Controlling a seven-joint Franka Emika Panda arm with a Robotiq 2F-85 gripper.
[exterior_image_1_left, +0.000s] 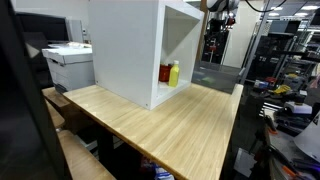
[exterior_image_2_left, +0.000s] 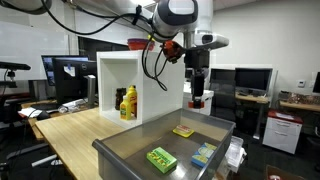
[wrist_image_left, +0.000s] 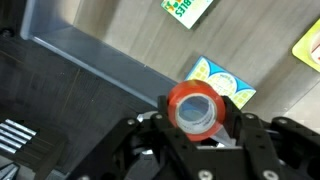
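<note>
Inside gripper (wrist_image_left: 196, 126), red tape roll (wrist_image_left: 194, 106)

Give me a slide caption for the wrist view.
Gripper clamps a red tape roll above a gray bin holding colourful packets.

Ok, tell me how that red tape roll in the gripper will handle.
The red tape roll is a hollow ring, so probably light and fairly stiff. Being round, it may roll if set on edge. Its glossy surface might slip in the gripper.
</note>
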